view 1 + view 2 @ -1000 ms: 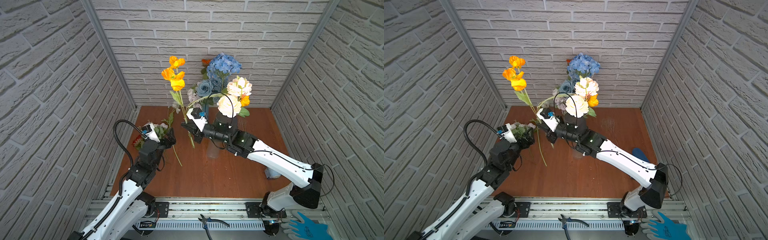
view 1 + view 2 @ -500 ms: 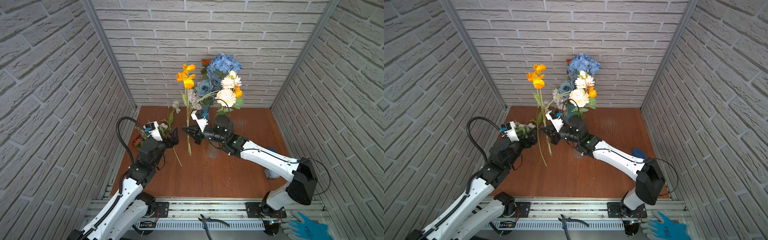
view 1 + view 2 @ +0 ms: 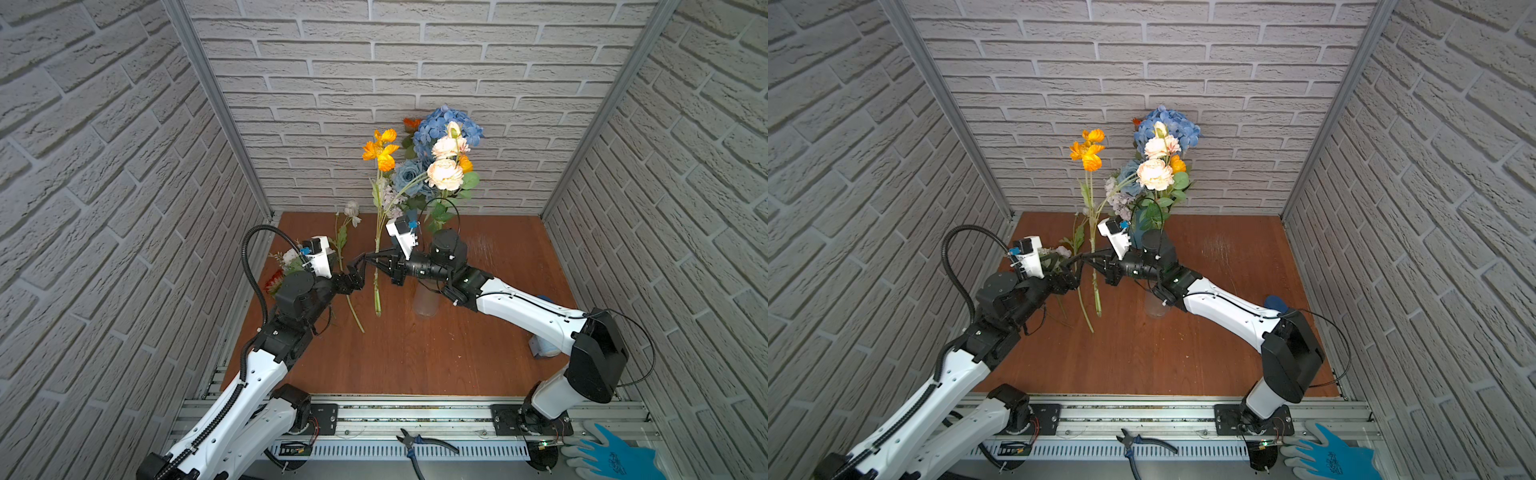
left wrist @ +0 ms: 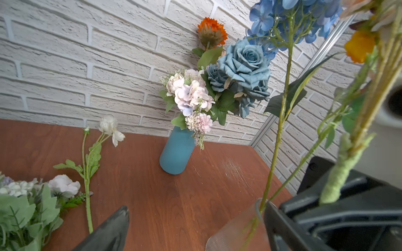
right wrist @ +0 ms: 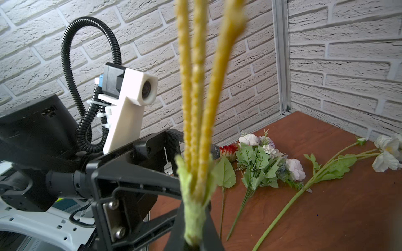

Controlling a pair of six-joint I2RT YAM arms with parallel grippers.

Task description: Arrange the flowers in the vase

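Centrally, right fingers (image 3: pixel 386 263) pinch the poppy stem (image 3: pixel 377 286); left fingers (image 4: pixel 108 230) gape, seemingly just beside it; bare table (image 3: pixel 415 353) ahead.

near half of table (image 3: pixel 436 357) bare; clear vase (image 3: pixel 426 301) mid-table, blue vase (image 4: pixel 177 152) behind, loose flowers (image 5: pixel 261 165) left.

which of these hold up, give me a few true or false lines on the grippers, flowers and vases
1. The right gripper is shut on the stem of the orange-yellow poppies. True.
2. The left gripper grips the white flower. False: it is open and holds nothing.
3. The blue vase is empty. False: it holds blue roses, an orange daisy and pale blooms.
4. The white flower lies on the table. True.
5. The blue hydrangea has its stem in the clear vase. True.
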